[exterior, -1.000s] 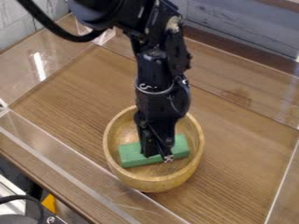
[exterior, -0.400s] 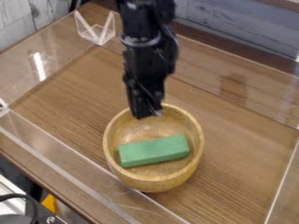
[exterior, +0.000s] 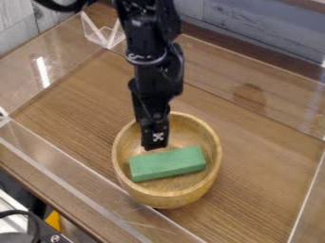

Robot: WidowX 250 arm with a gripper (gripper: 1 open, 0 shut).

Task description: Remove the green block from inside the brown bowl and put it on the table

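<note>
The green block [exterior: 166, 165] lies flat inside the brown bowl [exterior: 129, 176], slightly tilted, with nothing gripping it. The bowl sits on the table [exterior: 76, 104] toward the front. My gripper [exterior: 154, 139] hangs from the black arm just above the bowl's back half, over the block's left end and a little behind it, not touching it. Its fingers point straight down and look close together from this angle, so I cannot make out a gap between them.
Clear acrylic walls [exterior: 51, 57] edge the tabletop on all sides. A clear bracket [exterior: 105, 33] stands at the back wall behind the arm. Bare wood lies left of the bowl and to its right [exterior: 260, 104].
A second ago the gripper was down on the block inside the bowl. It rose without the block and shifted back-left, and now sits a little lower again. The block stayed in the bowl.
</note>
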